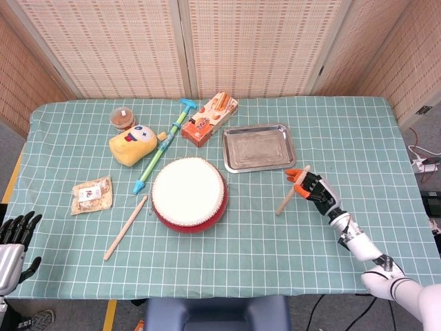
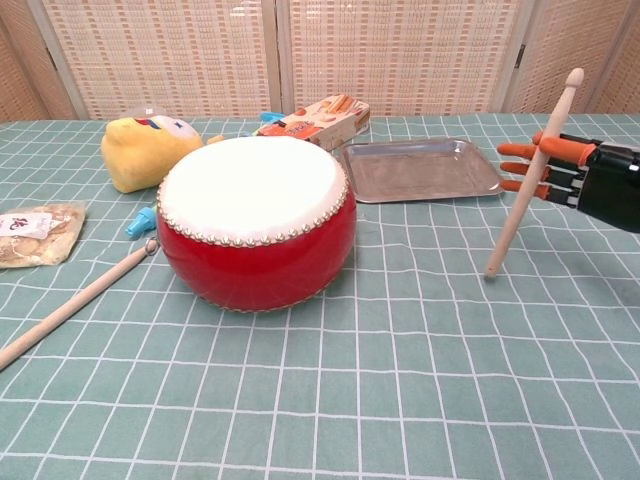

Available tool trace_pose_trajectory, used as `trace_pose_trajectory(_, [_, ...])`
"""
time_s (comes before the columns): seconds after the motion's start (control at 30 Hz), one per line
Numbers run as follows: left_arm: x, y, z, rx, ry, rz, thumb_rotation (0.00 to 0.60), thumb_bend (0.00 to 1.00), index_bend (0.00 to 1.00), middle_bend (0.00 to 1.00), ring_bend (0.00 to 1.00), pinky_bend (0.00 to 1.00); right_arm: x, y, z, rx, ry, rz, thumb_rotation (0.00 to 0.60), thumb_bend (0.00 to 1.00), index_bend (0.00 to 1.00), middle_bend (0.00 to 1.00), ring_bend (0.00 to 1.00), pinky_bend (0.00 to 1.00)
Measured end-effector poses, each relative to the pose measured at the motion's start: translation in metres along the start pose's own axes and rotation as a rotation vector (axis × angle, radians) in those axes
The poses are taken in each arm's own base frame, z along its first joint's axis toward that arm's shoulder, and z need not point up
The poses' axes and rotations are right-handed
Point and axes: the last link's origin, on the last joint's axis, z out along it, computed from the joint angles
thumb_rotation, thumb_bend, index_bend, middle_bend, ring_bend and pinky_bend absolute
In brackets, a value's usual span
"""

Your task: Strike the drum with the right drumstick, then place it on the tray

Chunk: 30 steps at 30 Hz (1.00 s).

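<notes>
Centrally, right drumstick (image 2: 527,179) held near-upright, slightly tilted, thin end up and thick end down, apparently just above or at the desk (image 1: 358,138) — contact not resolvable. Clamped near its upper part by the right robot hand (image 2: 575,172), orange fingertips (image 2: 515,150) wrapped across the shaft; same grip visible from the head view, stick (image 1: 289,194) slanting down-left from the right robot hand (image 1: 315,189). Positioned to the right of the drum (image 2: 255,220), well apart from it, and just in front of the tray's near right corner. Drum (image 1: 189,193) upright, white skin facing up, nothing resting on it. Tray (image 1: 258,147) bare, behind and to the right of the drum. Left robot hand (image 1: 14,234) at the desk's near left edge, fingers apart, holding nothing.

Step in hand, judged from layout: stick grasped and lifted, strike not evidently delivered from this pose. Next move calls for carrying the stick leftward over the drum skin, tipping the shaft nearer horizontal, and bringing one end down on the white head; afterwards, a short reach back to the tray and release flat inside its rim.

Elsewhere: second drumstick (image 1: 126,227) lying left of the drum, yellow plush (image 1: 132,144), snack bag (image 1: 91,194), orange box (image 1: 209,118).
</notes>
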Motion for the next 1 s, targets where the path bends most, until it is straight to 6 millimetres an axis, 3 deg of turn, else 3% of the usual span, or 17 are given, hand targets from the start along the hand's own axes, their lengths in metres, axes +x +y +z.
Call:
trace_pose_trajectory(0.37, [-0.001,0.000,-0.001,-0.001,-0.006,0.002,0.600,0.26,0.00,0.00,0.00,0.00,0.002,0.012,-0.003,0.009,-0.042,0.007,0.600,0.36,0.59,0.31,0.19,0.19])
trace_pose_trajectory(0.63, [-0.002,0.000,-0.001,-0.003,-0.011,0.002,0.600,0.26,0.00,0.00,0.00,0.00,0.002,0.014,-0.007,0.008,-0.068,0.005,0.600,0.15,0.55,0.31,0.19,0.20])
trace_pose_trajectory(1.0, [-0.003,0.000,-0.002,-0.003,-0.018,-0.001,0.600,0.26,0.00,0.00,0.00,0.00,-0.006,0.023,-0.008,-0.012,-0.116,-0.020,0.600,0.14,0.55,0.31,0.19,0.21])
